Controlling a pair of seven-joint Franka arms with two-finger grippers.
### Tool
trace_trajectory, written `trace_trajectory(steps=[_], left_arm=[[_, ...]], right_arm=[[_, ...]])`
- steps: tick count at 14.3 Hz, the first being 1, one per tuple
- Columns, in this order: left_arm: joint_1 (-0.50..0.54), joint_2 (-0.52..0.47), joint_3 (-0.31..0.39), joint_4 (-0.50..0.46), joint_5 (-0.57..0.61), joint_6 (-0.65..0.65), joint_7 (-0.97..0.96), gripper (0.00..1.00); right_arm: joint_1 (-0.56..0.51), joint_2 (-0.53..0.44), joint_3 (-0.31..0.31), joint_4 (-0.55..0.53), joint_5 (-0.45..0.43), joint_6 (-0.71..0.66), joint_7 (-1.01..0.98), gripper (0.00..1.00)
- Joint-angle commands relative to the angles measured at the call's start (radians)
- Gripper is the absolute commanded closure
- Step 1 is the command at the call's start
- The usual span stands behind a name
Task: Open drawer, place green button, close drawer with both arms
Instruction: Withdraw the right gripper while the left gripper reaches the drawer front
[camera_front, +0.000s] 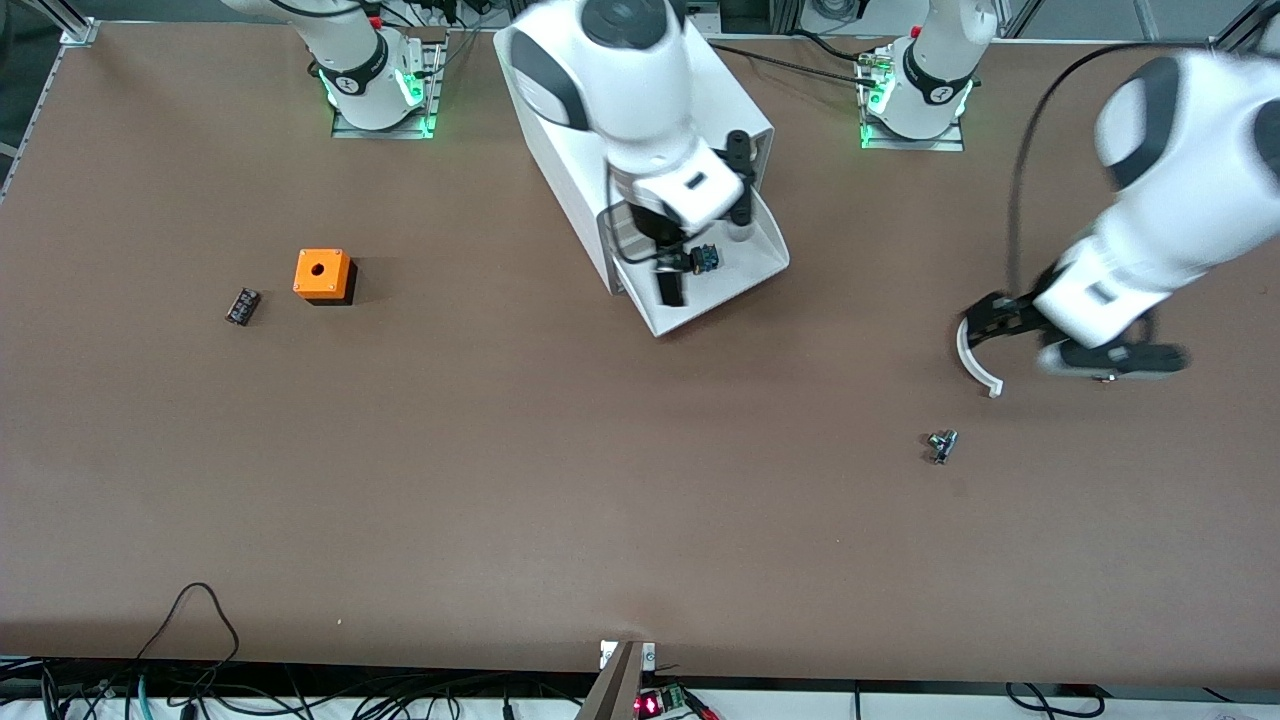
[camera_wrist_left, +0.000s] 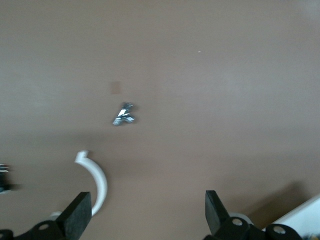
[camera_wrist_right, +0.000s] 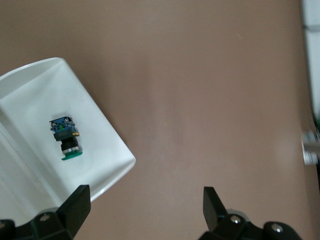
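From my station I take the cabinet as the landmark. Its drawer stands pulled out toward the front camera, and the button lies in it. I see the box and the small block well toward the right arm's end from the cabinet, the block nearer the table end. Toward the left arm's end lie the curved strip and, nearer the camera, the metal-ended part.
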Motion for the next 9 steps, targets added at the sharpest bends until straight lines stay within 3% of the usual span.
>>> trace_trajectory(steps=[1, 4, 9], left_arm=[[-0.057, 0.040, -0.009, -0.063, -0.010, 0.117, -0.143, 0.00], [-0.105, 0.080, -0.049, -0.130, -0.010, 0.235, -0.345, 0.00], [-0.214, 0.143, -0.092, -0.264, -0.008, 0.431, -0.675, 0.00]], right_arm=[[-0.102, -0.140, 0.006, -0.133, -0.001, -0.032, 0.265, 0.00], [-0.248, -0.224, 0.006, -0.195, -0.005, -0.108, 0.522, 0.00], [-0.474, -0.305, 0.007, -0.245, -0.002, -0.247, 0.740, 0.00]])
